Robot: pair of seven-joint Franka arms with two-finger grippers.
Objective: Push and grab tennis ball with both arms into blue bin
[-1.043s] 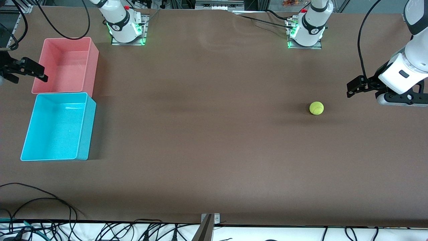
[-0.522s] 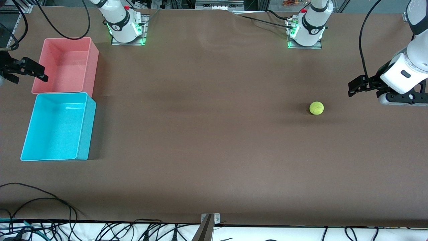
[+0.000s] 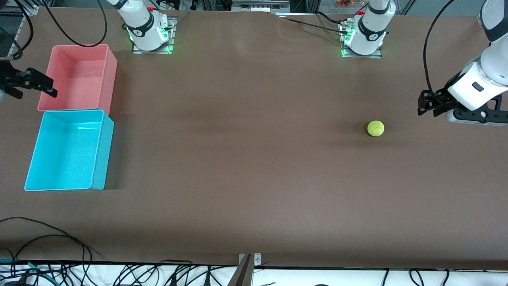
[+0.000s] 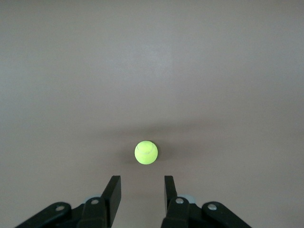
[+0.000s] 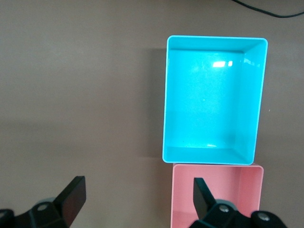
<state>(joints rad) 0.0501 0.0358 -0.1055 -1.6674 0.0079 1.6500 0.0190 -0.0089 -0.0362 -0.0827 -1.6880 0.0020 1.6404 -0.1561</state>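
The tennis ball (image 3: 375,128) lies on the brown table toward the left arm's end; it also shows in the left wrist view (image 4: 146,152). My left gripper (image 3: 423,105) hangs high beside the ball, toward the table's end, half open and empty (image 4: 140,187), with the ball just ahead of its fingertips. The blue bin (image 3: 101,159) stands empty at the right arm's end and shows in the right wrist view (image 5: 165,99). My right gripper (image 3: 36,94) hangs by the pink bin's outer wall, wide open and empty (image 5: 137,194).
A pink bin (image 3: 108,75) stands empty against the blue bin, farther from the front camera; it shows in the right wrist view (image 5: 213,190). Loose cables (image 3: 47,238) lie along the table's front edge.
My left gripper has partly closed, staying nearly in place. The ball, the bins and the right gripper have not moved.
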